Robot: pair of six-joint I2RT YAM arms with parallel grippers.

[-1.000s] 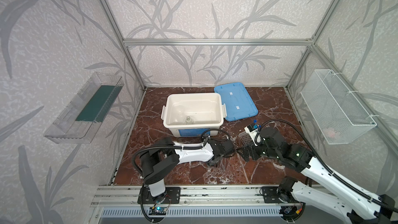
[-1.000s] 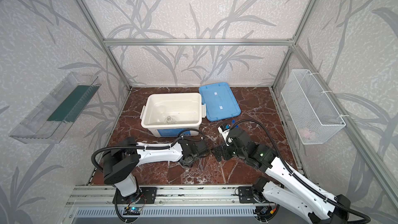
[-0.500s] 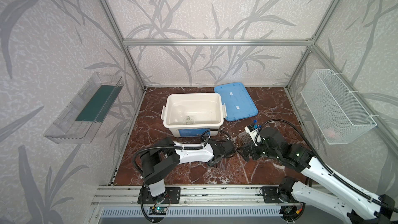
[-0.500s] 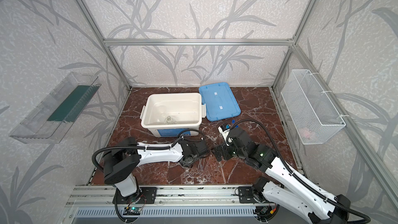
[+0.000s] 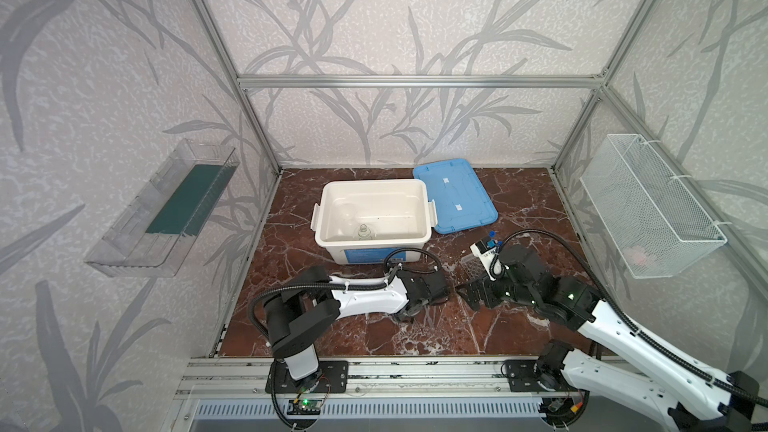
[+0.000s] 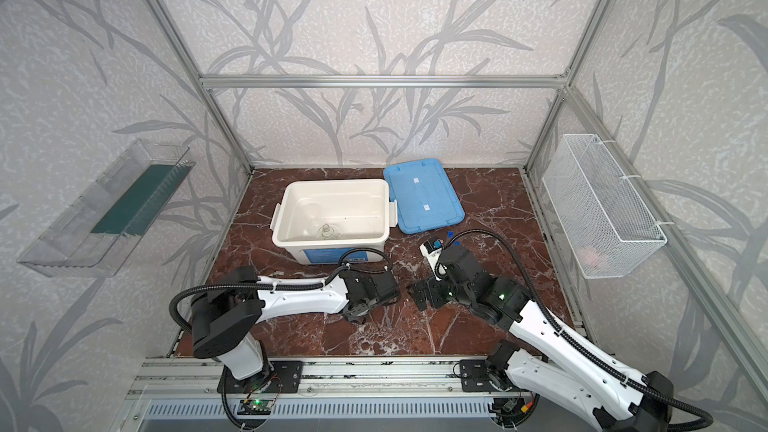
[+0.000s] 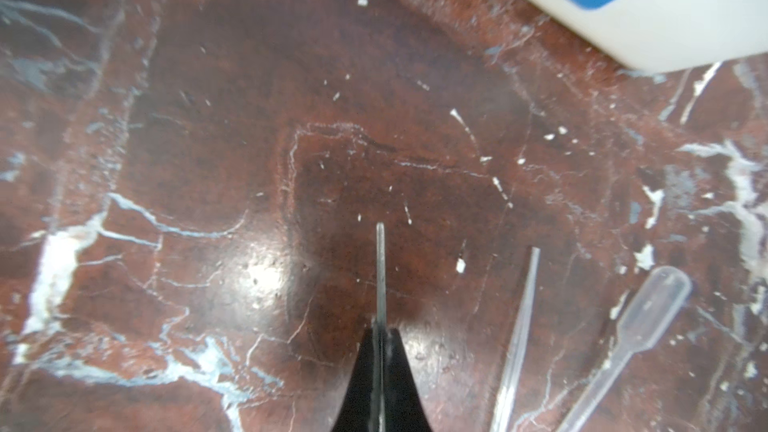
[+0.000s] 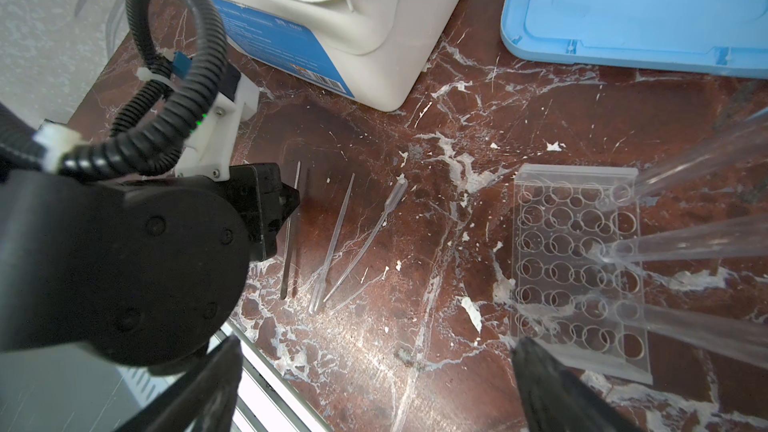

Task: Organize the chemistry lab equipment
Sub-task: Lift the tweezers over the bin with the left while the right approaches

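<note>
White tub (image 5: 399, 238) sits at the back-left of the table (image 5: 519, 326), open. A small clear flask (image 5: 363, 232) is already inside, near the front wall.

Left tool (image 7: 380, 334) is in front of the tub, low over the table, with its jaws pinched shut on one thin glass rod (image 7: 380, 268). The rod end pokes out ahead of the tips. Can't tell whether the rod is clear of the table yet.

Just beside it are a second tapered rod (image 7: 519, 326) and a plastic pipette (image 7: 648, 313), both loose on the table and untouched.

The step looks like picking up the rod to take it to the tub. To do it well:
- Lift straight up and slowly, because the glass is thin and slippery.
- The grip looks off-centre in the right wrist view, so expect droop or swivel. Keep the wrist level.
- Don't sweep sideways, since the neighbouring rod is close.
- Clear the tub rim, go low and release away from the flask.

Right tool (image 8: 374, 388) is next over, with its jaws spread wide and holding nothing, hovering between the rods and the rack. It's best kept out of the left arm's path.

Clear tube rack (image 8: 577, 268) is furthest right, flat on the table, with three long tubes (image 8: 685, 243) standing in it. Blue lid (image 5: 453, 197) lies behind it, beside the tub.
</note>
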